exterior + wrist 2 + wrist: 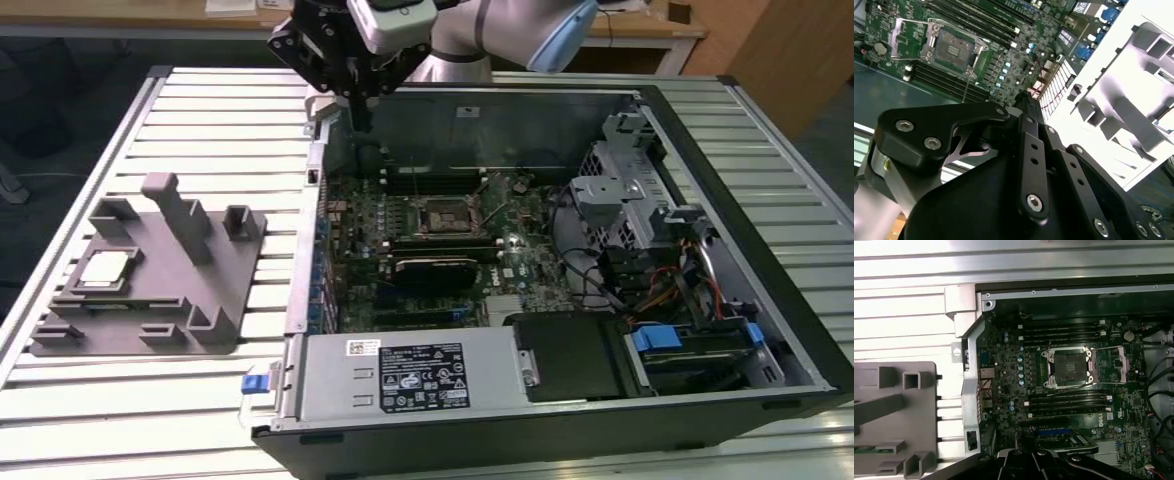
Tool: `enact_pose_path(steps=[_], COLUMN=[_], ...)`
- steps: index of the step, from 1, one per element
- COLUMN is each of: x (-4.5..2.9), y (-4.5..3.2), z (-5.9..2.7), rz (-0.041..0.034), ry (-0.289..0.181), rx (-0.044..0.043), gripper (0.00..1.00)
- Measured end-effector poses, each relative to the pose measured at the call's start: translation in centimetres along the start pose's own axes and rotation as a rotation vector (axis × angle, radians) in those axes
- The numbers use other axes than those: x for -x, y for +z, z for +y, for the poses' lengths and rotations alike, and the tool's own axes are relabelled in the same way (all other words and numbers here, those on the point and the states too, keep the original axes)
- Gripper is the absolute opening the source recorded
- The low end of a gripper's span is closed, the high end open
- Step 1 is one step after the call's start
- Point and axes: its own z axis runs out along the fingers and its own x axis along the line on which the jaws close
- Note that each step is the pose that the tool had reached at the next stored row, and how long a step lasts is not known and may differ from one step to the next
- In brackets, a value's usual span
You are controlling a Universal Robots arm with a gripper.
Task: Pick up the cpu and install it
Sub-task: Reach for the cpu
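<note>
One gripper (360, 115) is seen in the exterior view above the far wall of the open computer case (561, 120), its fingers pressed together with nothing held. The cpu (107, 268) is laid in a grey holder (214, 295) on the table (147, 420), well apart from the gripper, at the exterior view's left of the case. In the second wrist view, the joined fingers (1029, 145) are pointed toward the motherboard (1004, 55), whose socket (954, 47) is unlatched. In the first wrist view, that socket (1069, 365) is seen between the memory slots.
</note>
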Motion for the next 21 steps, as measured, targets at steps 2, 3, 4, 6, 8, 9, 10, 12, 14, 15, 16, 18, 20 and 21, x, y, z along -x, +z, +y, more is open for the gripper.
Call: enact_pose_path(steps=[2,3,4,6,8,9,10,12,14,15,16,18,20,21], x=[-0.3,-0.47,-0.61,-0.91,-1.21,-1.37,-1.54,-1.86,-2.17,-2.34,-2.5,-2.83,-3.15,-3.29], y=[-0.01,-0.01,-0.01,-0.02,-0.02,-0.03,-0.03,-0.04,-0.04,-0.04,-0.05,-0.05,-0.06,-0.06], z=[-0.02,-0.04,-0.05,-0.07,-0.1,-0.11,-0.12,-0.15,-0.17,-0.18,-0.2,-0.22,-0.25,-0.26], rz=[0.0,0.0,0.0,-0.0001,0.0,-0.0001,-0.0001,-0.0001,-0.0001,-0.0001,-0.0001,-0.0001,-0.0001,-0.0001], ry=[0.0,0.0,0.0,0.001,0.001,0.001,0.001,0.002,0.002,0.002,0.002,0.002,0.003,0.003], rx=[0.0,-0.0001,0.0,0.0,0.0,0.0,-0.0001,0.0,-0.0001,-0.0001,-0.0001,-0.0001,-0.0001,-0.0001], gripper=[0.11,0.11,0.11,0.11,0.11,0.11,0.11,0.11,0.11,0.11,0.11,0.11,0.11,0.11])
